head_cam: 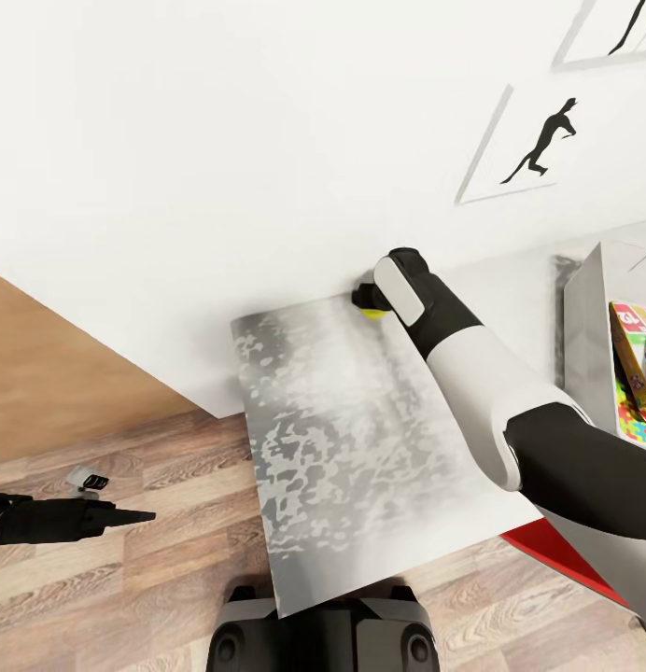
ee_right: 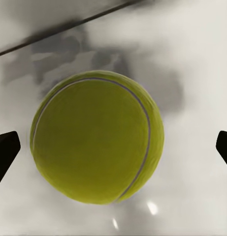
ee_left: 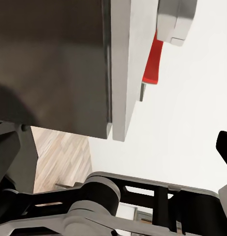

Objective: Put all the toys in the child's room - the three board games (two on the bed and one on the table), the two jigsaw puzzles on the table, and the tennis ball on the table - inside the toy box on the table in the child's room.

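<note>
Hovering spread over the ball (ee_right: 97,137), right gripper (ee_right: 113,150) faces light, round, roll-prone rubber — pinch across its middle; left gripper (head_cam: 127,516) looks open.

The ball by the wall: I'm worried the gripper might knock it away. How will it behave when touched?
The ball is round and sits free on the smooth table, so a nudge would probably roll it. The wall close behind may stop it. The right gripper is open with fingers either side, so closing squarely should trap it.
</note>
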### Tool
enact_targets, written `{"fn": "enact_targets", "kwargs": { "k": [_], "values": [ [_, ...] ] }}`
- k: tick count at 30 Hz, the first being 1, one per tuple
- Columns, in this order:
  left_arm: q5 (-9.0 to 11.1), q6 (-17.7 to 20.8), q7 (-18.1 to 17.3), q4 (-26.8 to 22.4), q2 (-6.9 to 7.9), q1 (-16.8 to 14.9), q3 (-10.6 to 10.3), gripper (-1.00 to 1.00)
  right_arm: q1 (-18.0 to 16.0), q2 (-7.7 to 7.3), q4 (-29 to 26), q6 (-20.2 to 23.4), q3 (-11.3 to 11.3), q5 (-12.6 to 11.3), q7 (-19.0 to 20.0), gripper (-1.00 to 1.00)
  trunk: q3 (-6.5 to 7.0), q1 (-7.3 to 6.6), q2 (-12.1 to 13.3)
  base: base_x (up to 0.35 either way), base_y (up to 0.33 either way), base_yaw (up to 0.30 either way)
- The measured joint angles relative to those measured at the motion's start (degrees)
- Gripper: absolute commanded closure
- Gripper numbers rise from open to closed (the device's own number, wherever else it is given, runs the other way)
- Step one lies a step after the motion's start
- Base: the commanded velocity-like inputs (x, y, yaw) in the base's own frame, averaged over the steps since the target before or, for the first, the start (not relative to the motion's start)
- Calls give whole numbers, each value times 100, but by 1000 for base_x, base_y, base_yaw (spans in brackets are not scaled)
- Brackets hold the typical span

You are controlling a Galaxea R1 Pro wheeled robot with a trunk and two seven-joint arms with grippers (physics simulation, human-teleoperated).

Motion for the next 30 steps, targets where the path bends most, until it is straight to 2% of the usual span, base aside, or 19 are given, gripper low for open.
{"fn": "enact_targets", "kwargs": {
  "k": [10, 11, 30],
  "values": [
    [0, -1, 0, 0, 0, 0, 0, -100, 0, 0, 79, -9, -1, 8, 0, -100, 0, 0, 0, 0, 0, 0],
    [1, -2, 0, 0, 0, 0, 0, -100, 0, 0, 80, -10, -1, 9, 0, 100, 0, 0, 0, 0, 0, 0],
    [-3, -9, 0, 0, 0, 0, 0, -100, -33, 0, 83, 9, -1, 36, 20, 100, 0, 0, 0, 0, 0, 0]
  ]
}}
